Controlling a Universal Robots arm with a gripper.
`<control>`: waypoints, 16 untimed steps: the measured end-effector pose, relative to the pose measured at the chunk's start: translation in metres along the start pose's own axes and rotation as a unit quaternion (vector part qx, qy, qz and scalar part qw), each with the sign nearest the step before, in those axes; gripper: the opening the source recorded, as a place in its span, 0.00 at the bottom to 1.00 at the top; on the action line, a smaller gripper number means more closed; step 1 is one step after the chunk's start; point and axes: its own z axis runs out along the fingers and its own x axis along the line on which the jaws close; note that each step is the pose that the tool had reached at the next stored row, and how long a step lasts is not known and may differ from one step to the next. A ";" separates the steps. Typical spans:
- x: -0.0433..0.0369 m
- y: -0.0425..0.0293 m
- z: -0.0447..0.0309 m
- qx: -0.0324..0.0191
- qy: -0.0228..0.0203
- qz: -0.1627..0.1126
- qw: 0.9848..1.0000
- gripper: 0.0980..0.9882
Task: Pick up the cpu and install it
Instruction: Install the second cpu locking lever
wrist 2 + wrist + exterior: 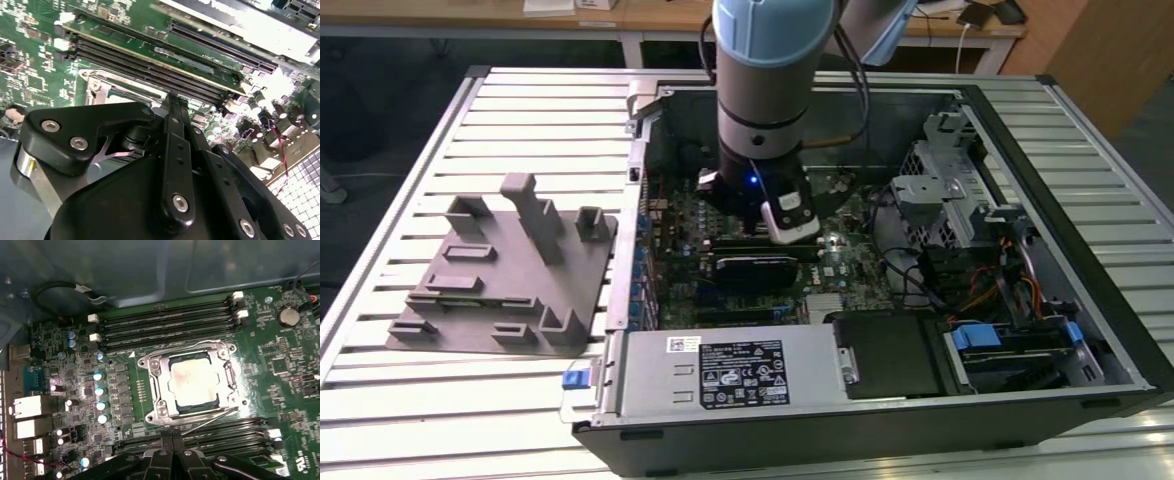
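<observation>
- cpu (pixel 194 384) is seated in the motherboard socket (pixel 155 387), between the memory slot banks (pixel 165 325).
- claw (pixel 172 435) is clenched, nothing gripped, held just above the board (pixel 280 360) beside the socket.

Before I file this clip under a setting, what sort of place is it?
Most likely a robotics lab or test bench for computer assembly. An open computer case lies on a slatted metal table, the cpu sits in the motherboard socket, and wooden desks stand behind.
</observation>
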 end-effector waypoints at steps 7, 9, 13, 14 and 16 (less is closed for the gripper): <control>0.0040 -0.0068 0.0073 -0.011 0.002 0.000 1.000 0.01; 0.0047 -0.0081 0.0092 -0.016 0.003 0.000 1.000 0.01; 0.0058 -0.0099 0.0122 -0.028 0.005 0.001 1.000 0.01; 0.0058 -0.0102 0.0130 -0.031 0.006 0.001 1.000 0.01; 0.0061 -0.0109 0.0146 -0.038 0.007 0.001 0.999 0.01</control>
